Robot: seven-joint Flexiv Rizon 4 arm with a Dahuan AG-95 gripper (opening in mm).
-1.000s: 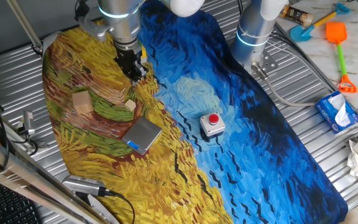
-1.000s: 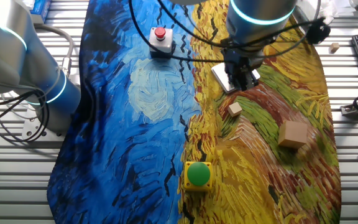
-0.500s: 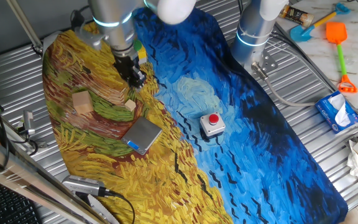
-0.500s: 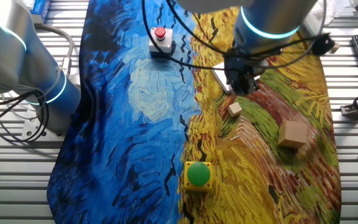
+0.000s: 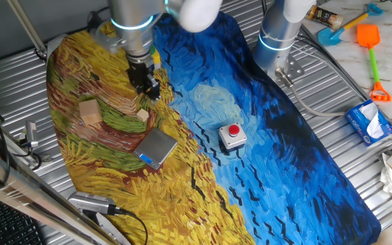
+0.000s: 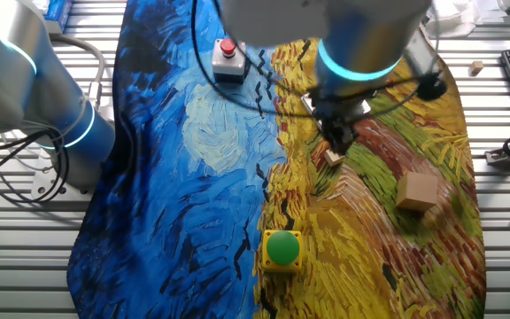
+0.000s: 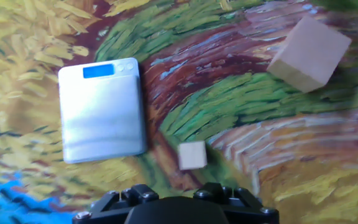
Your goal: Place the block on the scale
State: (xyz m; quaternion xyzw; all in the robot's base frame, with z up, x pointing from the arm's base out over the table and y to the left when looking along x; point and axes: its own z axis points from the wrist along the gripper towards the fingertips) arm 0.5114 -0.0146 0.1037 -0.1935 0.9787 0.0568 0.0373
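The block is a small pale wooden cube lying on the yellow-green part of the painted cloth. It also shows in the other fixed view and in the hand view. The scale lies flat beside it, silver top with a blue strip. In the other fixed view the arm hides the scale. My gripper hangs just above and behind the block, not touching it. Its fingers look slightly apart and hold nothing. In the hand view only the hand's black housing shows.
A larger tan wooden block lies left of the small one. A grey box with a red button stands on the blue part of the cloth. A yellow box with a green button stands nearer the second arm's base.
My gripper has come lower, almost straight down. The block, the scale and the larger block have not moved.
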